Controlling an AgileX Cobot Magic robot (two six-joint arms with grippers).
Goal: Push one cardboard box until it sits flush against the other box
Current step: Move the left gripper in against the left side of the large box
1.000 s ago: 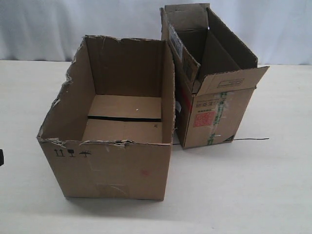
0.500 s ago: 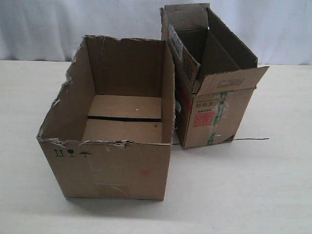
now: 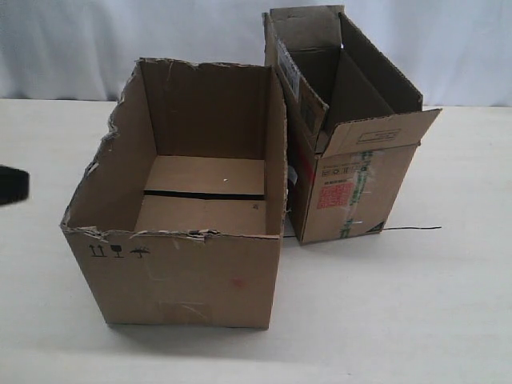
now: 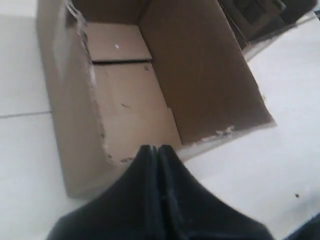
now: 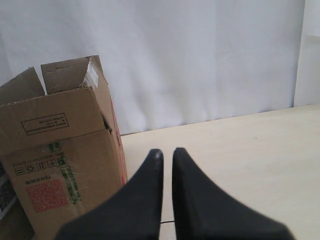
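The cardboard box (image 3: 188, 276), wide with a ragged torn rim and black symbols on its front, stands open at centre-left of the table. The other box (image 3: 352, 188), narrower with upright flaps and a red label, stands just to its right and further back. A thin dark gap shows between them low at the front. My left gripper (image 3: 11, 185) pokes in at the left edge, apart from the wide box. In the left wrist view that gripper (image 4: 156, 149) is shut and empty before the cardboard box (image 4: 130, 100). My right gripper (image 5: 167, 152) is shut and empty beside the other box (image 5: 60, 170).
A thin black cable (image 3: 412, 229) lies on the pale table (image 3: 416, 304) by the narrow box's right foot. A white curtain (image 3: 72, 48) hangs behind the table.
My left gripper has come into the exterior view at the left edge, higher than the dark tip seen a second ago. Neither box has moved.
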